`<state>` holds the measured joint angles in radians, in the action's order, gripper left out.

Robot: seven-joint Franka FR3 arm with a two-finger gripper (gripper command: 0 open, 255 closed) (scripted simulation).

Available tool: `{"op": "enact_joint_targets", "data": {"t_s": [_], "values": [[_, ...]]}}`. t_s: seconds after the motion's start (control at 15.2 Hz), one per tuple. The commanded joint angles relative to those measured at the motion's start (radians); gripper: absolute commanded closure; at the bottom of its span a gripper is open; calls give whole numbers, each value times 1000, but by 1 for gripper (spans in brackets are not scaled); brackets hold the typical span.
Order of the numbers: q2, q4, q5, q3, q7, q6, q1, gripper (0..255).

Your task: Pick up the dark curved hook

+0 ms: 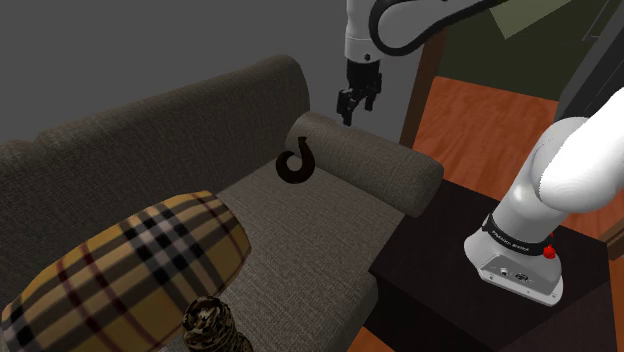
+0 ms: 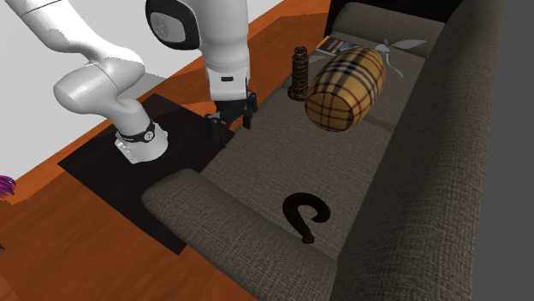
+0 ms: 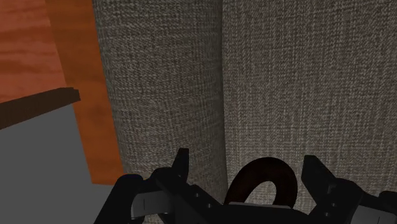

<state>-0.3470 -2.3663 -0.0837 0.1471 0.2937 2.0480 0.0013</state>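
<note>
Dark curved hook (image 1: pixel 297 163) on the sofa (image 1: pixel 300 235) looks stiff and light; the released claw (image 1: pixel 356 103) above should pinch across its arc

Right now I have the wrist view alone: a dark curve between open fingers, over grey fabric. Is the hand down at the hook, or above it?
Observer: Above it. In the shoulder view the hand hangs in the air, clear of the hook.
Operator: What is the hook lying on?
Observer: On the seat cushion, at the end close to the armrest.
Operator: Is anything else on the sofa near it?
Observer: Nothing near. A plaid pillow lies farther along the seat, apart from the hook.
</note>
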Motion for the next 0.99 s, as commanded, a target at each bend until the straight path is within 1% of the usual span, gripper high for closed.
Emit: {"op": "enact_joint_targets", "data": {"t_s": [0.0, 0.46, 0.92], "values": [[80, 18, -10, 14, 34, 65, -3, 0], [347, 136, -69, 40, 142, 216, -7, 0], [620, 321, -144, 33, 245, 305, 14, 0]]}}
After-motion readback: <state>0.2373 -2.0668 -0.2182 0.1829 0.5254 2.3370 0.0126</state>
